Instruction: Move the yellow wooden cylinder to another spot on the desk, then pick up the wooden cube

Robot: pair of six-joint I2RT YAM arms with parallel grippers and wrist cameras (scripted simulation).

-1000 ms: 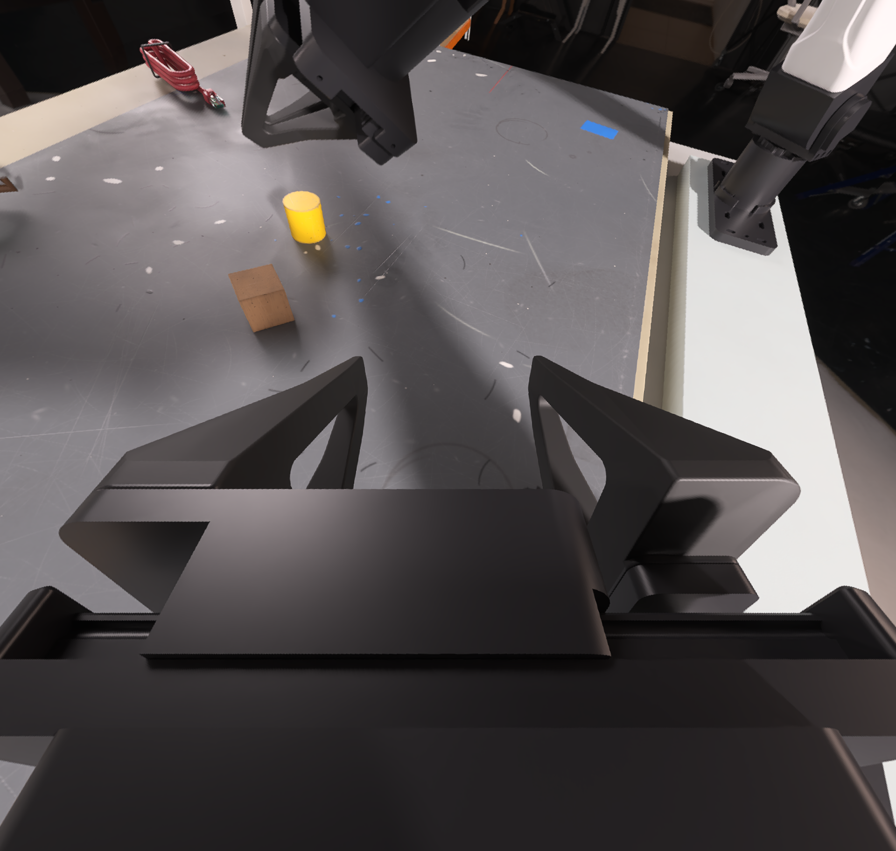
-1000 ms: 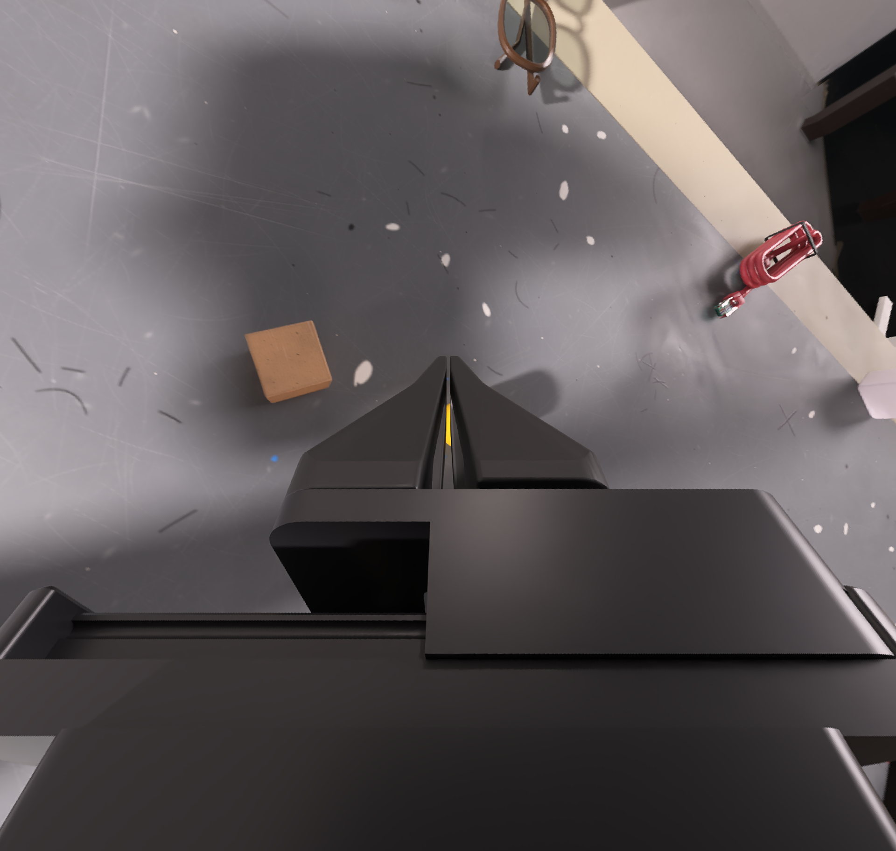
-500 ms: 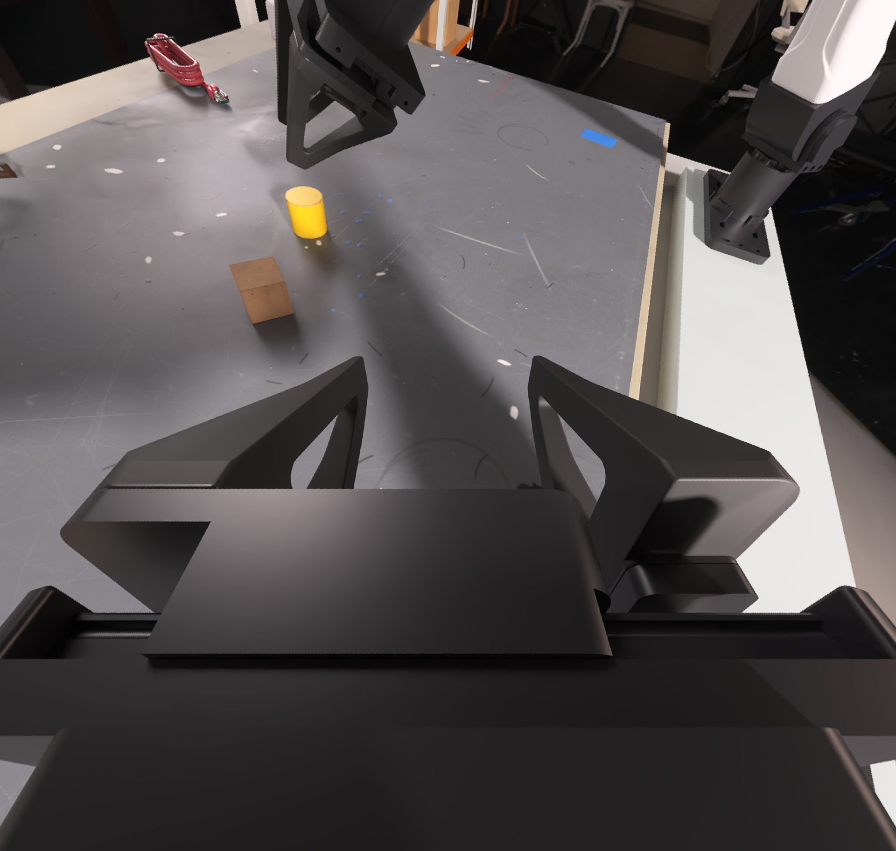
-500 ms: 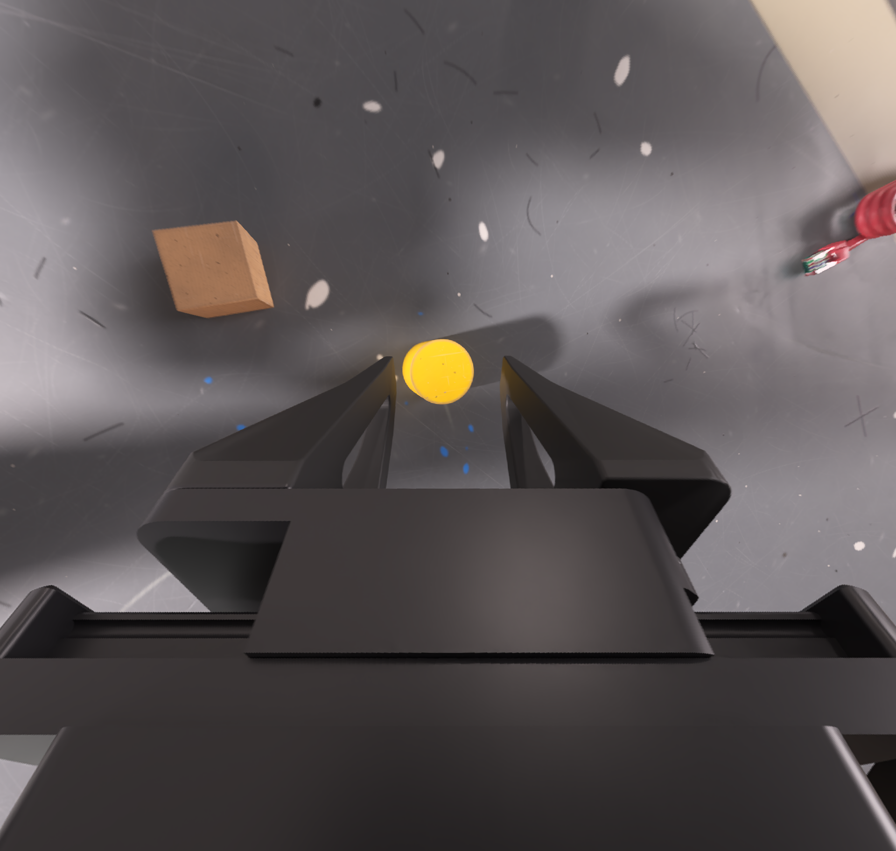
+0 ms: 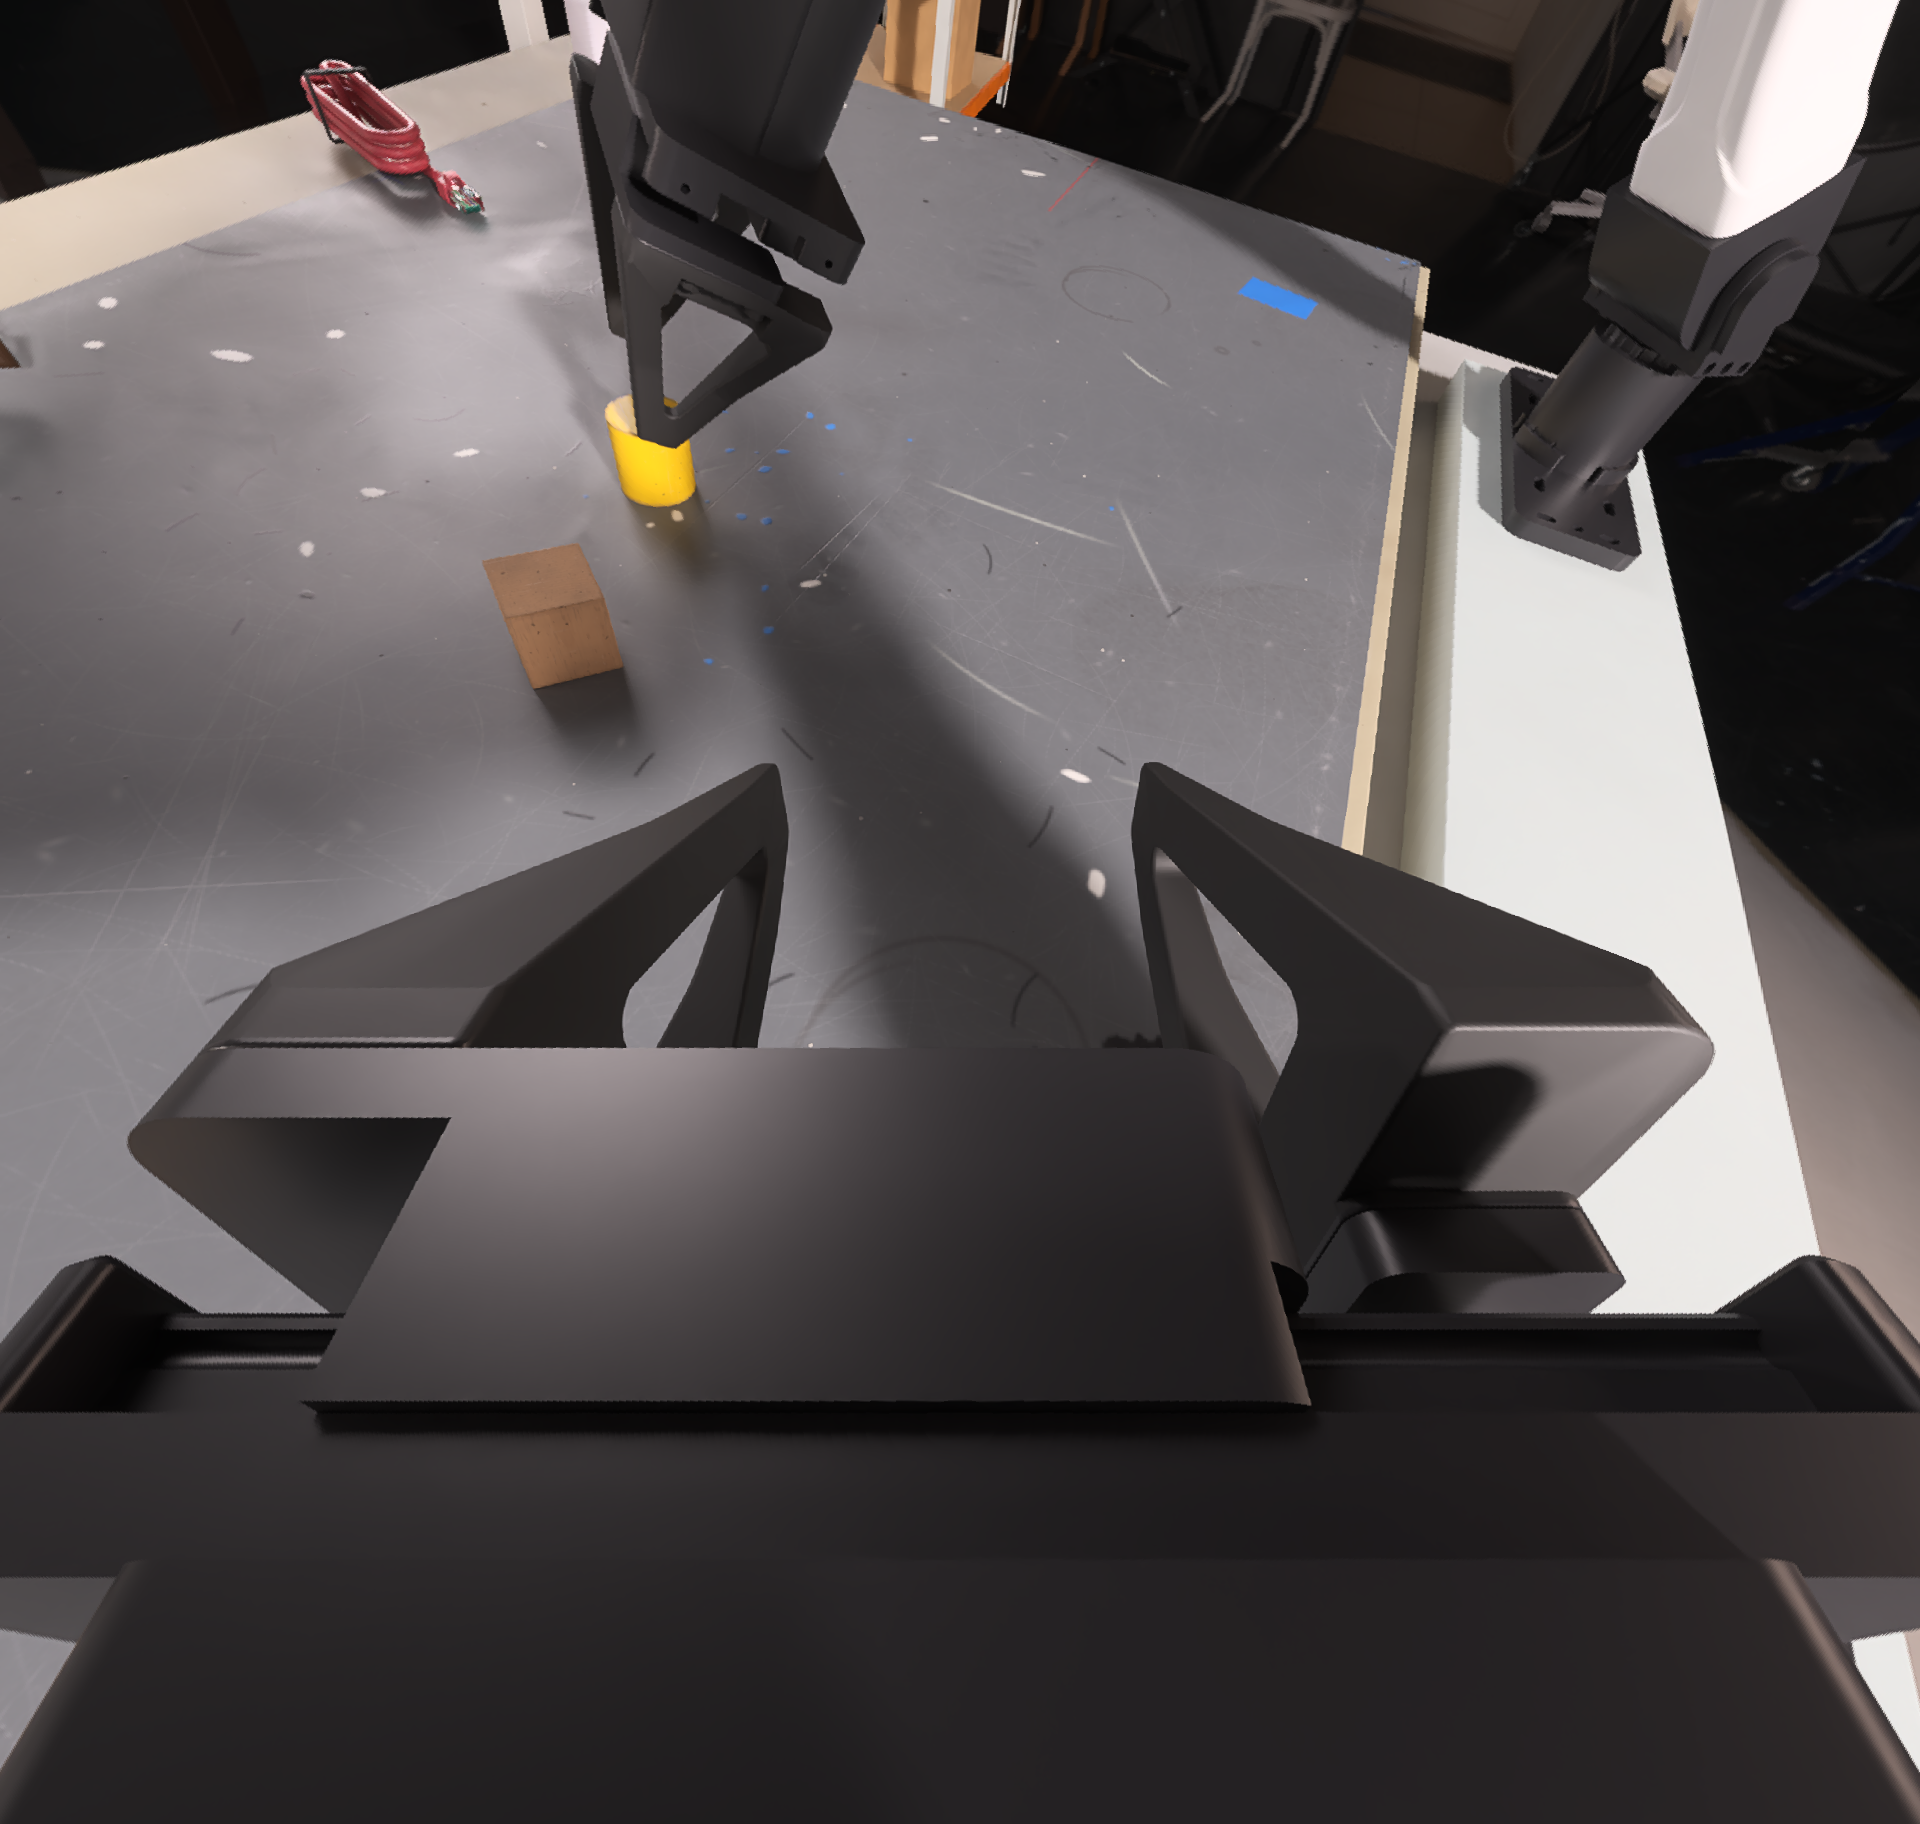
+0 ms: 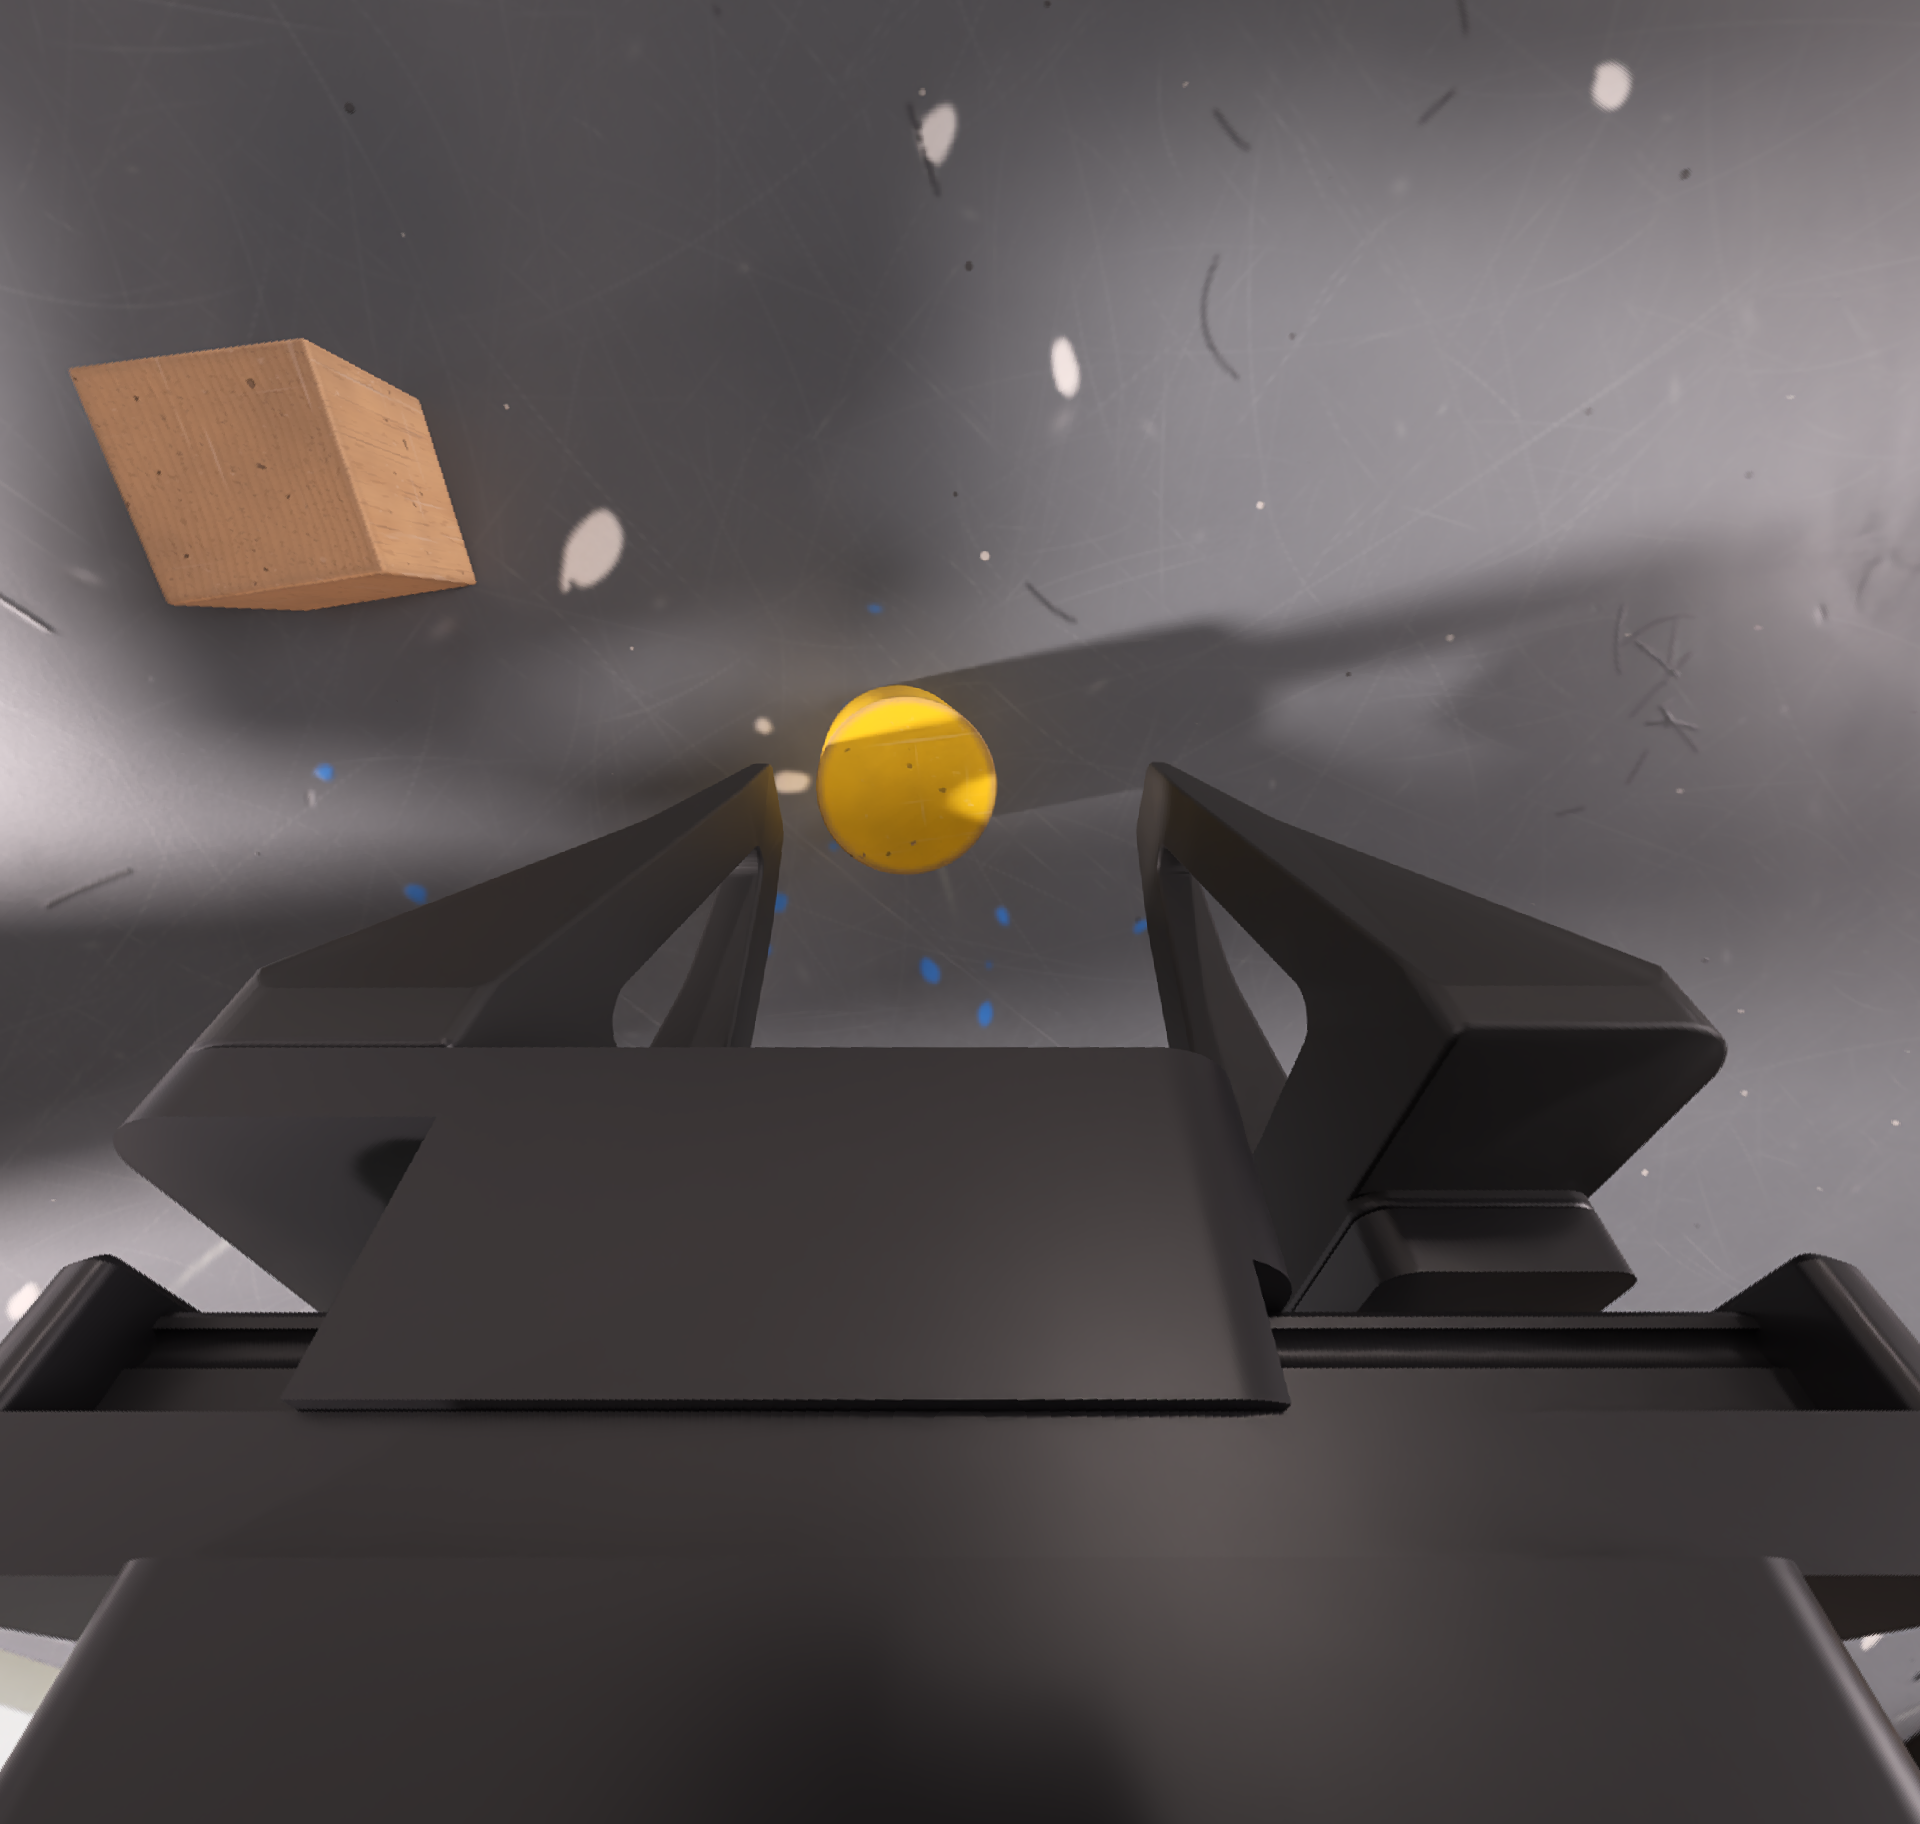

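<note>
Yellow wooden cylinder (image 6: 906, 782) is straddled, ungripped, by the wide-open right end effector (image 6: 958, 787); left end effector (image 5: 958, 787) is spread, empty.

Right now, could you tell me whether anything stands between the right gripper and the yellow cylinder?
Nothing visible does. The right gripper is open directly above the upright yellow cylinder, its fingers on either side of it. The wooden cube sits apart to one side, clear of the descent.
</note>
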